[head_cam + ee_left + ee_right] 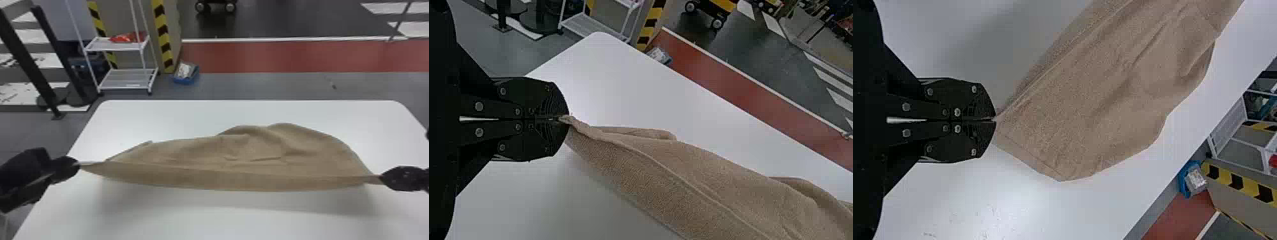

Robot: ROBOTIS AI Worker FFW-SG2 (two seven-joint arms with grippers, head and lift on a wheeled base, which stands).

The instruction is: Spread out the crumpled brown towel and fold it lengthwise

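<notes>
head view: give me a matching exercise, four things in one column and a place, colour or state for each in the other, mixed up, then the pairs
1. towel
2. left gripper
3. shelf rack
4. tray

A. white, with something red on its upper shelf
B. blue, on the floor, with something silvery in it
C. brown and wrinkled
D. shut on the left end of the cloth

Pairs: 1-C, 2-D, 3-A, 4-B
</notes>
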